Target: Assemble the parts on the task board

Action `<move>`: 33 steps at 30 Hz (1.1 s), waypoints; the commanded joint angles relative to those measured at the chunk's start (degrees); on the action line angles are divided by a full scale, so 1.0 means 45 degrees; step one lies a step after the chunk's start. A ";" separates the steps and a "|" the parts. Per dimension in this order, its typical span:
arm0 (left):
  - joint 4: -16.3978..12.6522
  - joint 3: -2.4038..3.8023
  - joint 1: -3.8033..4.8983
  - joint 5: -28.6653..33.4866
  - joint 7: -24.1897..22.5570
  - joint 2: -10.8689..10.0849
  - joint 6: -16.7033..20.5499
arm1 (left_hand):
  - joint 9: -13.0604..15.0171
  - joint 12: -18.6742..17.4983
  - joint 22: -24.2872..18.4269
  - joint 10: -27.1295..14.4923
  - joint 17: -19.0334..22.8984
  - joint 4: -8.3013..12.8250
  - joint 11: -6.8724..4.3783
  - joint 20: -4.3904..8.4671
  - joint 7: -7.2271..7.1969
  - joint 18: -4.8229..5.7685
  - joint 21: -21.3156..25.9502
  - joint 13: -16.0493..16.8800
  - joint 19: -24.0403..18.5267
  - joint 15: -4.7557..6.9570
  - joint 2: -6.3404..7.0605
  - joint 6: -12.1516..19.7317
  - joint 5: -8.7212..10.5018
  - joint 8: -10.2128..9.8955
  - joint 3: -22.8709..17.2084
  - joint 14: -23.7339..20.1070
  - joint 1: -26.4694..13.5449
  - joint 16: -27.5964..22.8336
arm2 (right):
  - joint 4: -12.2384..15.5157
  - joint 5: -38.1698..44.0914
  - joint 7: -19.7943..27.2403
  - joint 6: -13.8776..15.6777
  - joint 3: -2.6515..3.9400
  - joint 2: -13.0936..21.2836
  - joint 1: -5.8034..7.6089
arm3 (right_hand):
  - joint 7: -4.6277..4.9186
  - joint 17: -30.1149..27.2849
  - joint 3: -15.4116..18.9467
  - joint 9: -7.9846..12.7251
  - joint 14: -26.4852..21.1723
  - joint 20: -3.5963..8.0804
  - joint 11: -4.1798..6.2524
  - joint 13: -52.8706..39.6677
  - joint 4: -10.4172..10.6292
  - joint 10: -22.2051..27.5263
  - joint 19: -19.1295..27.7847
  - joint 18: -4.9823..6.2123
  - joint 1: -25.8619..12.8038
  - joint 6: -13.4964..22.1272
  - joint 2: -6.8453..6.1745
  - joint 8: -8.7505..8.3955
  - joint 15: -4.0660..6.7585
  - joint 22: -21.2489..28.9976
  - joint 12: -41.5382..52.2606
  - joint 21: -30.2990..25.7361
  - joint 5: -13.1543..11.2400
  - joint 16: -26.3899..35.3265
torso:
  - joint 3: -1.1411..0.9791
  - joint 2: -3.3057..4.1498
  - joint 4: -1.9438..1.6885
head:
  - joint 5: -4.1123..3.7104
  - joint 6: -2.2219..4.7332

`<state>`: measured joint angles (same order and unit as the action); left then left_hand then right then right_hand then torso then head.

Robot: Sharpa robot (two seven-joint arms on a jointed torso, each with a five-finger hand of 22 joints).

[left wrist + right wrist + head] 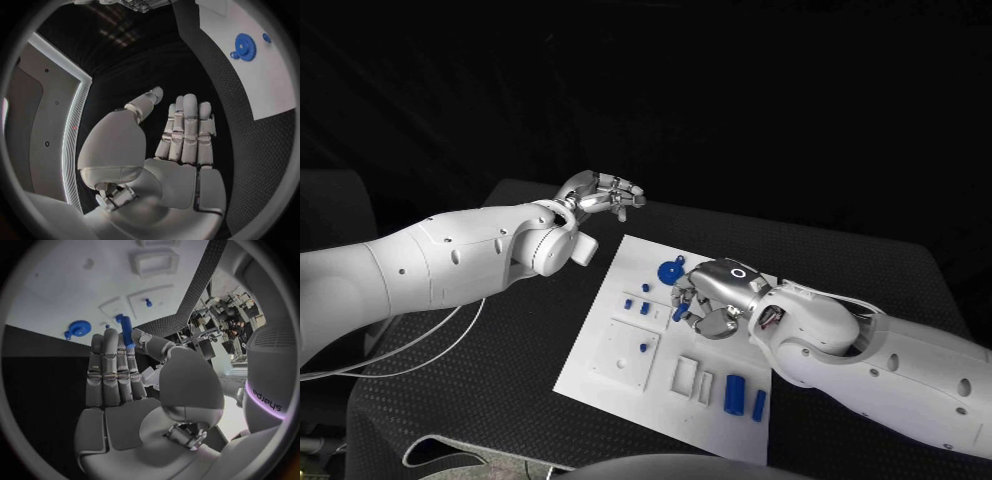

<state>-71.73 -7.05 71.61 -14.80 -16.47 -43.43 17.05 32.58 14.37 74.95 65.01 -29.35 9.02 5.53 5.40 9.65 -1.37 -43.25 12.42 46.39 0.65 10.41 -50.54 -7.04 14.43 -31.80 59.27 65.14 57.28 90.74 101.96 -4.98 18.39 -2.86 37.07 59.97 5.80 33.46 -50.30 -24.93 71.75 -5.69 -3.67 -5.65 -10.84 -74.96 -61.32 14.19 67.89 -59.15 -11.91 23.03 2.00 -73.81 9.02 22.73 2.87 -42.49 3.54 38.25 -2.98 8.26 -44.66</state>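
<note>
One white board lies on the black desk, and two hands are over the scene. The right hand hangs above the board's middle and pinches one long blue bar between thumb and a finger; in the right wrist view the bar stands up past the fingertips, its upper end over the board.

On the board I count one blue gear near the far edge, and two long blue bars lying side by side near the near right corner. Several small blue pegs sit left of the right hand, and one more stands in a raised white square frame. Two empty white rectangular frames lie between that frame and the bars. How many small pegs there are in all I cannot tell.

The left hand is off the board, over the desk beyond the board's far left corner. It holds nothing; in the left wrist view its fingers are straight and side by side, thumb apart.
</note>
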 commanded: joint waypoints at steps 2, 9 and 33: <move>0.0065 0.0012 0.0019 0.0041 -0.0165 0.0088 -0.0156 | -0.0020 0.0088 0.0168 -0.0113 -0.0013 -0.0069 0.0012 0.0192 -0.0007 -0.0254 0.0082 0.0012 0.0061 -0.0006 -0.0061 0.0100 -0.0023 0.0052 -0.0029 0.0064 -0.0097 0.0048 | -0.0264 0.0529 -0.0176 0.0199 0.0000 -0.0735 -0.0053 | 0.0012 -0.0004 -0.0092 -0.0024 -0.0008 0.0026 -0.0014 -0.0003 -0.0018 -0.0114 -0.0089 0.0179 -0.0001 -0.0115 0.0034 0.0031 0.0069 -0.0012 0.0018 0.0048 -0.0019 -0.0051 | -0.0014 0.0003 -0.0005 | 0.0106 0.0027; 0.0183 0.0013 0.0022 0.0074 -0.0173 0.0197 -0.0136 | -0.0020 0.0094 0.0170 -0.0115 -0.0015 -0.0069 0.0012 0.0191 -0.0007 -0.0254 0.0084 0.0014 0.0061 -0.0006 -0.0057 0.0101 -0.0028 0.0057 -0.0026 0.0064 -0.0099 0.0048 | -0.0779 0.0890 -0.0217 0.0162 -0.0124 -0.1943 -0.0386 | 0.0008 -0.0004 -0.0107 -0.0034 0.0016 0.0039 -0.0003 -0.0011 -0.0031 -0.0133 -0.0117 0.0179 -0.0008 -0.0124 0.0027 0.0035 0.0082 -0.0024 0.0021 0.0060 -0.0019 -0.0064 | 0.0007 -0.0002 -0.0037 | 0.0241 -0.0002; 0.0228 0.0013 0.0022 0.0108 -0.0145 0.0499 -0.0188 | -0.0019 0.0108 0.0177 -0.0121 -0.0019 -0.0066 0.0011 0.0190 -0.0008 -0.0254 0.0091 0.0020 0.0060 -0.0006 -0.0059 0.0103 -0.0036 0.0067 -0.0026 0.0064 -0.0091 0.0048 | -0.1892 0.1003 -0.0070 -0.0152 -0.0921 -0.3491 -0.0999 | 0.0011 -0.0012 -0.0117 -0.0048 0.0051 0.0064 0.0002 -0.0016 -0.0080 -0.0124 -0.0167 0.0179 -0.0046 -0.0108 0.0078 0.0023 0.0096 -0.0049 0.0000 0.0081 -0.0018 -0.0078 | 0.0000 0.0005 -0.0054 | 0.0466 -0.0240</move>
<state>-70.57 -7.03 71.62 -14.64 -16.47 -41.34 16.98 32.58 14.59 74.92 64.89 -29.38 9.02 5.64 5.38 9.68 -2.13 -43.03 12.46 46.37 0.66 10.41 -50.37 -7.04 14.43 -31.80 59.27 65.14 57.28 82.36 105.65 -5.59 18.57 -7.00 21.39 55.52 6.02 33.45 -50.60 -25.07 71.96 -5.31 -3.68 -5.62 -11.16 -75.36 -61.72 14.18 67.87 -59.21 -11.94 22.83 2.15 -73.96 8.97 22.73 2.82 -42.49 3.55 38.28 -3.20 10.23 -45.66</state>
